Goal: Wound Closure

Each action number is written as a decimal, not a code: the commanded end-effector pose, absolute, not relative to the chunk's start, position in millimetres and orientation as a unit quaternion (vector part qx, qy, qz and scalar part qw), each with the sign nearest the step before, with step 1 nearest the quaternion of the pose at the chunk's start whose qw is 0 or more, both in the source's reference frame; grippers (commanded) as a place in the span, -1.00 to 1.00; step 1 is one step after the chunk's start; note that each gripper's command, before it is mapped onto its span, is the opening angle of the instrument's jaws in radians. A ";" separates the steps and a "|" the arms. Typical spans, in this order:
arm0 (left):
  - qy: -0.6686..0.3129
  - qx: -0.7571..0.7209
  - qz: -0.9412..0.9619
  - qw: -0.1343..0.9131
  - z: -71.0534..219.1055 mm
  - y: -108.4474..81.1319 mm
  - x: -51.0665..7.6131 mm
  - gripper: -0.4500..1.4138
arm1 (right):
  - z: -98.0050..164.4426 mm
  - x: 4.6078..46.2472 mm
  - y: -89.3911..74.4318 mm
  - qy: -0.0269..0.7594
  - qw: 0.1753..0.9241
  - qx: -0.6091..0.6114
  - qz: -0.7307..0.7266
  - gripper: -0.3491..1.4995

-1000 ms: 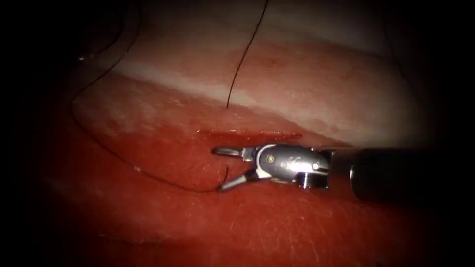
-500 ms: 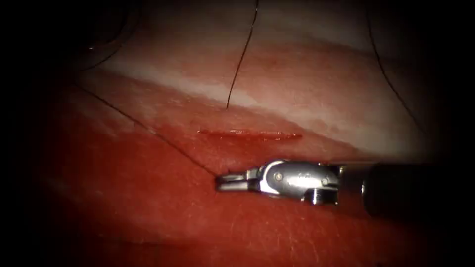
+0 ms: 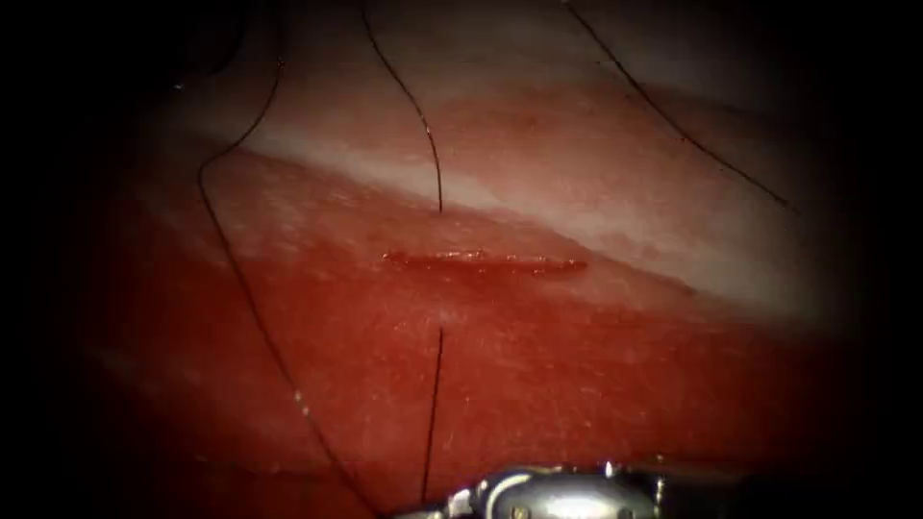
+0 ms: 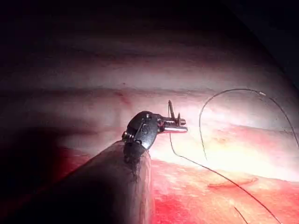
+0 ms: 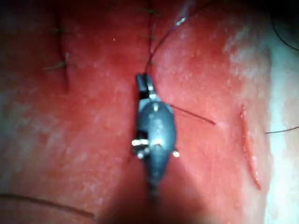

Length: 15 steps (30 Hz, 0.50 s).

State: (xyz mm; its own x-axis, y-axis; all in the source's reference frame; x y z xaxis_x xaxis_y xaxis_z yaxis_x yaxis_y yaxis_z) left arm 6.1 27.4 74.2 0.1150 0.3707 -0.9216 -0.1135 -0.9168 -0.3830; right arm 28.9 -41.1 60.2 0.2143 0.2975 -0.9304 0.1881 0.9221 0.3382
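The cut (image 3: 486,259) lies across the tissue (image 3: 596,384) with red fluid along it. Thread (image 3: 435,173) enters the tissue on the cut's far side, comes out on the near side (image 3: 440,336) and runs straight down to my right tool (image 3: 428,510) at the picture's lower edge. The right jaws (image 5: 145,85) are shut on this thread. From there a long loop (image 3: 240,279) of thread sweeps up the left. My left tool (image 4: 180,126) hovers above the pale tissue with its jaws shut on a thin curved piece, apparently the needle (image 4: 171,109), which is out of the tissue.
Another strand of thread (image 3: 692,144) crosses the pale tissue at the far right. Older stitches (image 5: 60,63) sit in the red tissue beyond the right tool. A wide arc of thread (image 4: 233,91) lies past the left tool.
The right tool's jaws closed on the thread beside the near-side exit point, then drew back toward the lower edge, pulling thread through. The loop on the left shifted.
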 end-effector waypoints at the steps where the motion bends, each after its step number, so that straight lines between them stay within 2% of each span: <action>1: -0.088 -0.724 0.660 0.183 74.7 27.9 5.8 -1.00 | 59.0 30.5 -42.0 0.629 0.751 0.197 0.032 -1.00; 4: -0.088 -0.723 0.660 0.183 74.7 27.9 5.9 -1.00 | 57.6 31.3 -41.5 0.633 0.748 0.198 0.036 -1.00; 6: -0.088 -0.723 0.660 0.183 74.8 28.0 5.9 -1.00 | 57.7 31.3 -40.8 0.638 0.743 0.196 0.046 -0.27; 7: -0.088 -0.723 0.660 0.183 74.9 28.0 5.9 -1.00 | 58.5 31.0 -39.9 0.647 0.741 0.173 0.053 0.40; 8: -0.087 -0.723 0.660 0.183 75.0 28.1 6.0 -1.00 | 58.8 30.8 -39.4 0.648 0.741 0.169 0.056 0.56; 9: -0.087 -0.723 0.660 0.183 75.1 28.1 6.0 -1.00 | 59.3 30.5 -39.0 0.647 0.742 0.167 0.056 0.62; 15: -0.087 -0.720 0.663 0.187 75.6 28.3 6.3 -1.00 | 63.6 27.9 -34.3 0.636 0.760 0.123 0.054 0.65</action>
